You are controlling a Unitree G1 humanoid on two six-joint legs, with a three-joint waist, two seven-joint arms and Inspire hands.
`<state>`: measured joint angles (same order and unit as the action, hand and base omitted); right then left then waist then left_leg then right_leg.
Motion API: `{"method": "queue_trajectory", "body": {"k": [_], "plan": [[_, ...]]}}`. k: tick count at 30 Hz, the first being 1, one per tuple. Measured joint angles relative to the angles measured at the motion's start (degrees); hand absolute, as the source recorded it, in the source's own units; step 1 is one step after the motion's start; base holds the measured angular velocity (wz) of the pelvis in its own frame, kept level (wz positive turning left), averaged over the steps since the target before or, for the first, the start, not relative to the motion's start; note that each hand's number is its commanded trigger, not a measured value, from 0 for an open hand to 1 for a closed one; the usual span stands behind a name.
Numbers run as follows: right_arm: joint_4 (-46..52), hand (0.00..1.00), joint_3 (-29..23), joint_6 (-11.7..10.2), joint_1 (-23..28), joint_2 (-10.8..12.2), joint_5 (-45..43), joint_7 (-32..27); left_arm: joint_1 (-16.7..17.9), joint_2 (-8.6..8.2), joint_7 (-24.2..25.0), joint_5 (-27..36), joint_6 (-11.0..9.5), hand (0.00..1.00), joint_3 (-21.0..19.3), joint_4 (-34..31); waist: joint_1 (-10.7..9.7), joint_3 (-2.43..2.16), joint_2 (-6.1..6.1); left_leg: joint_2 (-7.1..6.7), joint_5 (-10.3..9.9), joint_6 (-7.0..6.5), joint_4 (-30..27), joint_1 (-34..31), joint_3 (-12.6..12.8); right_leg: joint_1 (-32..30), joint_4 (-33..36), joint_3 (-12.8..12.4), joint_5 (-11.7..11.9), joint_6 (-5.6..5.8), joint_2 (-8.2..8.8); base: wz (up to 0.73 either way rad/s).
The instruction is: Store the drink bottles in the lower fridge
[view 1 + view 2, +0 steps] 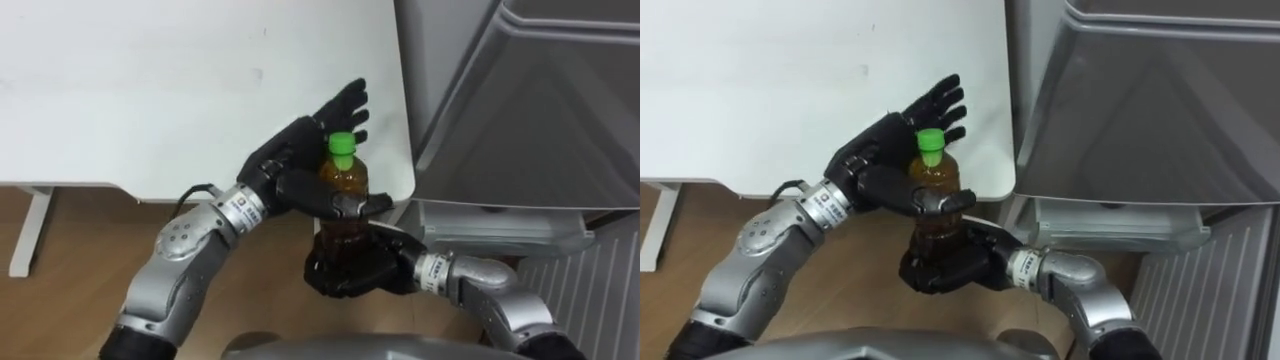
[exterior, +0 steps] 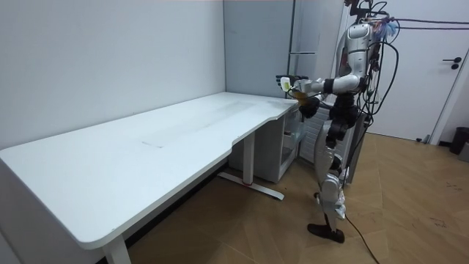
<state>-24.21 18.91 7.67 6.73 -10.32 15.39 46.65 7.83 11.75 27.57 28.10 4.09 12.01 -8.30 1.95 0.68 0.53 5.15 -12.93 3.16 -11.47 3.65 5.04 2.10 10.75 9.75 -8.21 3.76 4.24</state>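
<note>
A bottle of amber drink (image 1: 343,187) with a green cap (image 1: 342,147) is held upright over the table's near right corner. My right hand (image 1: 350,272) is shut round its lower half from below. My left hand (image 1: 298,150) stands behind the bottle's upper part, with its fingers straight and its thumb (image 1: 345,205) laid across the front of the bottle. The grey fridge (image 1: 530,100) rises just to the right, and a pale ledge (image 1: 500,226) shows at its lower part. In the room view I stand at the table's far end with the bottle (image 2: 291,86) raised at chest height.
The white table (image 1: 150,90) spreads to the left and ahead, its rounded corner (image 1: 400,185) right behind the bottle. Wooden floor (image 1: 80,260) lies below the table edge. A white table leg (image 1: 30,230) stands at the far left. The fridge wall hems in the right side.
</note>
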Motion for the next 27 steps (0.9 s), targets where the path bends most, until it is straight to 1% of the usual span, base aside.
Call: {"method": "queue_trajectory", "body": {"k": [2,4,6,8,11,12,13,15,18,19,20,21,22,23,24,25,26,27], "plan": [[0.0,1.00,-0.1,0.0,0.7,-0.4,-0.2,0.0,0.0,-0.05,-0.9,0.9,-0.3,0.00,-1.9,-2.9,0.1,0.04,-0.12,0.02,0.0,0.00,0.0,0.0,0.0,0.0,0.0,0.0,0.0,0.00,0.00,0.00],[-0.2,1.00,-1.0,0.0,1.8,-0.4,-1.1,0.0,-0.1,-0.69,-1.4,1.5,-1.5,0.00,-4.8,-6.2,0.1,0.07,-0.20,0.02,0.0,0.00,0.1,0.1,0.0,0.0,0.0,0.0,0.0,0.00,0.00,0.00],[-0.3,1.00,-2.5,0.0,2.9,-0.6,-2.3,0.0,-0.1,-1.04,-2.3,1.7,-2.0,0.00,-6.2,-8.3,0.1,0.07,-0.19,0.01,0.0,0.00,0.1,0.1,0.0,0.0,0.0,0.0,0.0,0.01,0.00,0.00],[-0.4,1.00,-3.5,0.0,3.7,-0.8,-2.3,0.0,-0.1,-1.05,-2.6,1.7,-2.1,0.00,-7.6,-10.3,0.5,0.08,-0.21,0.01,0.0,0.00,0.2,0.1,0.0,-0.1,0.0,0.0,0.0,0.01,-0.03,0.00],[-2.2,1.00,-6.5,-0.1,4.9,-0.6,-2.5,0.0,-0.1,-1.03,-4.6,1.7,-2.1,0.00,-10.0,-14.5,1.0,0.05,-0.44,0.05,0.0,0.00,0.3,0.2,0.0,0.0,-0.1,0.0,0.0,0.01,-0.05,0.00],[-3.3,1.00,-7.7,0.0,5.2,-0.7,-3.3,-0.1,-0.5,-1.05,-5.0,1.7,-2.2,0.00,-11.6,-15.9,1.4,0.05,-0.65,0.05,0.0,0.00,0.3,0.2,0.0,0.0,-0.1,0.0,0.0,0.01,-0.05,0.00],[-4.4,1.00,-8.9,0.0,5.4,-0.6,-5.0,-0.1,-1.0,-1.02,-5.6,1.7,-2.7,0.00,-13.4,-16.5,1.7,-0.01,-0.90,0.06,0.0,0.00,0.3,0.2,0.0,0.0,-0.1,-0.1,0.0,0.01,-0.05,0.00],[-5.0,1.00,-9.8,-0.2,6.3,-1.0,-6.5,0.2,-1.4,-0.99,-6.8,1.7,-3.4,0.00,-15.7,-16.6,2.0,-0.16,-1.20,0.07,0.0,0.00,0.4,0.3,0.0,0.1,-0.1,0.0,0.0,0.03,-0.05,0.00],[-7.7,1.00,-11.6,-0.8,8.0,-0.3,-7.7,1.1,-1.8,-1.01,-9.6,1.1,-3.4,0.00,-19.6,-18.1,1.9,-0.18,-1.07,0.10,0.1,0.09,0.6,0.7,-0.3,0.7,-0.2,0.5,-0.1,0.06,-0.05,0.03],[-10.0,1.00,-12.1,-0.9,8.1,0.0,-8.2,0.9,-1.8,-1.00,-10.7,1.1,-3.5,0.00,-21.2,-19.0,2.3,-0.26,-0.89,0.08,0.1,0.09,0.8,1.1,-0.2,0.8,-0.2,0.4,-0.2,0.10,-0.05,0.00],[-10.7,1.00,-12.9,-0.8,7.9,0.4,-8.5,0.8,-1.8,-1.01,-11.3,1.0,-3.8,0.00,-21.9,-19.4,2.5,-0.30,-0.81,0.07,0.1,0.10,0.8,1.1,-0.1,0.8,-0.3,0.3,-0.2,0.06,-0.05,-0.04],[-11.7,1.00,-13.9,-1.3,7.9,0.6,-8.8,1.0,-2.0,-1.03,-12.4,0.6,-4.5,0.00,-23.0,-20.2,2.6,-0.43,-0.59,0.06,0.1,0.09,0.7,1.2,-0.2,0.9,-0.2,0.2,-0.2,0.06,-0.05,0.00],[-12.9,1.00,-14.1,-2.2,7.9,0.7,-8.8,1.0,-2.0,-1.02,-13.6,-0.2,-5.1,0.00,-24.1,-21.1,2.9,-0.52,-0.45,0.08,0.1,0.10,0.6,1.1,-0.4,1.0,-0.3,0.3,-0.2,0.06,-0.05,0.06],[-13.6,1.00,-14.3,-2.7,7.9,0.8,-8.8,1.1,-2.0,-1.05,-14.2,-0.2,-5.2,0.00,-24.9,-21.5,2.9,-0.56,-0.37,0.08,0.1,0.10,0.5,1.1,-0.5,1.1,-0.3,0.4,-0.2,0.06,-0.05,0.07],[-14.7,1.00,-15.2,-3.2,8.0,1.1,-8.9,1.1,-2.0,-1.04,-15.5,-0.2,-6.0,0.00,-26.4,-21.7,3.0,-0.58,-0.35,0.07,0.1,0.10,0.5,1.2,-0.6,1.5,-0.5,0.5,-0.2,0.06,-0.05,0.07],[-16.3,1.00,-15.9,-4.2,7.9,1.3,-8.9,1.4,-2.0,-1.04,-17.3,-0.2,-6.6,0.00,-28.3,-21.6,3.3,-0.58,-0.38,0.04,0.1,0.11,0.4,1.5,-0.6,2.0,-1.0,0.5,-0.2,0.04,-0.05,0.03],[-16.8,1.00,-16.2,-4.7,7.9,1.3,-8.8,1.5,-2.0,-1.04,-18.3,-0.1,-6.7,0.00,-29.4,-21.6,3.4,-0.57,-0.40,0.04,0.1,0.11,0.5,1.7,-0.5,2.2,-1.0,0.5,-0.2,0.03,-0.06,0.00],[-18.0,1.00,-17.0,-5.2,7.7,1.6,-8.9,1.7,-2.0,-1.04,-20.5,0.0,-6.9,0.00,-32.0,-21.6,3.6,-0.61,-0.47,0.04,0.1,0.13,0.7,2.1,-0.5,2.6,-1.1,0.5,-0.3,-0.04,-0.06,0.00]]}}
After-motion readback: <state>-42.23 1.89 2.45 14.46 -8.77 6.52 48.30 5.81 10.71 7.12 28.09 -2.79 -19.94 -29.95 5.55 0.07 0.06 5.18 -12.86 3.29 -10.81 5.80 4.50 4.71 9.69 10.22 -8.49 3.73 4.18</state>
